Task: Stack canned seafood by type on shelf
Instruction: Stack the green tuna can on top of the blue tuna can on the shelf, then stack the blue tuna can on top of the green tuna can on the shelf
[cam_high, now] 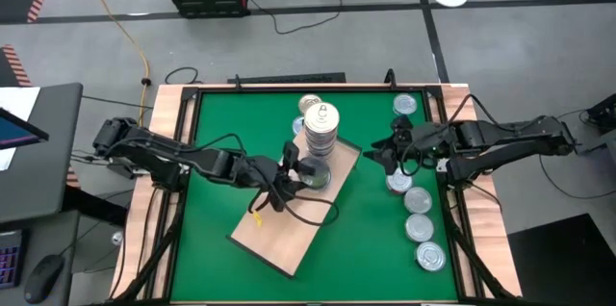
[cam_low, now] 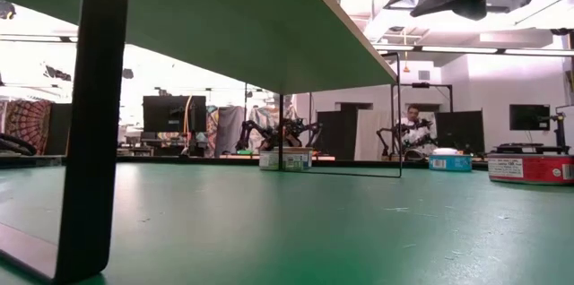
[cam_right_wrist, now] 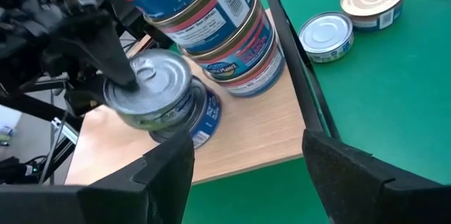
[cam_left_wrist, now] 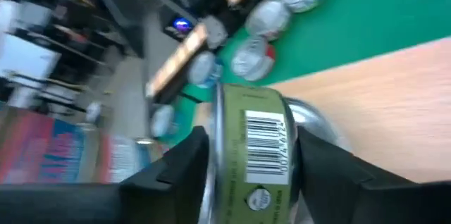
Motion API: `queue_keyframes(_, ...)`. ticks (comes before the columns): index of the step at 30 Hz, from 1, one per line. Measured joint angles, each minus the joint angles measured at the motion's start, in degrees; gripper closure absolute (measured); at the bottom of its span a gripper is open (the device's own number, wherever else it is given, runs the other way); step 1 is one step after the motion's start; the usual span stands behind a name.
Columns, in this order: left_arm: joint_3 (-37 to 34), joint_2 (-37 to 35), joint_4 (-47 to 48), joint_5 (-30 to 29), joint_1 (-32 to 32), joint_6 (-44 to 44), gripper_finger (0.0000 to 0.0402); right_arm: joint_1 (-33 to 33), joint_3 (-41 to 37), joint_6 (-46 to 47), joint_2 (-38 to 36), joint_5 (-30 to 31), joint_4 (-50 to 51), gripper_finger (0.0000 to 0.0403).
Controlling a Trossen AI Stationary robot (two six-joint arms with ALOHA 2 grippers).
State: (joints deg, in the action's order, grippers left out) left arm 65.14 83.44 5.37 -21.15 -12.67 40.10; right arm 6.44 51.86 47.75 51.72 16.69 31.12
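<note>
A: How is the left gripper set?
B: A green-label tin is clasped between its fingers, atop a blue tin on the shelf, beside the tall stack.
A: The right gripper?
B: Held open, empty, nearby.
A: What is risked?
B: If released off-centre, the tin could be tipped or the stack nudged.

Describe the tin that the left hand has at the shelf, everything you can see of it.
The green-labelled tin is small, round and flat, metal with a shiny silver pull-tab lid and a barcode on its side. It sits slightly tilted on a blue-labelled tin on the wooden shelf, beside the tall stack. The left hand brackets it, one finger across the lid; whether it grips is unclear.
</note>
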Motion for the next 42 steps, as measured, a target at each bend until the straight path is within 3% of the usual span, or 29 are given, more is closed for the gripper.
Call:
queue_keyframes(9, 0.0, 0.04, -0.61, 3.04, 0.4, -10.66, 0.0126, -0.04, 0.0, 0.55, 0.0, -0.05, -0.39, 0.0117)
queue_keyframes(19, -0.07, -1.22, -3.38, 4.71, 0.59, -26.05, 0.0119, -0.07, 0.0, 2.33, -0.31, -1.96, 1.3, 0.0117)
queue_keyframes(25, -0.07, -7.07, -4.5, 5.92, -0.01, -48.62, 0.012, -3.81, 0.0, 11.38, -2.1, -4.73, 18.1, 0.0117)
queue_keyframes(30, -0.39, -12.73, 3.83, 4.37, 0.24, -60.02, 0.012, -9.26, 0.0, 9.44, 0.47, -6.37, 28.94, 0.0117)
queue_keyframes(38, -11.52, -23.03, 2.91, 2.84, 1.95, -64.94, 0.012, -19.59, 0.0, 0.78, 6.77, -6.33, 33.87, 0.0117)
queue_keyframes(42, -19.59, -28.45, -4.08, 2.81, 4.61, -66.5, 0.012, -24.68, 0.0, -2.37, 11.69, -6.12, 39.02, 0.0117)
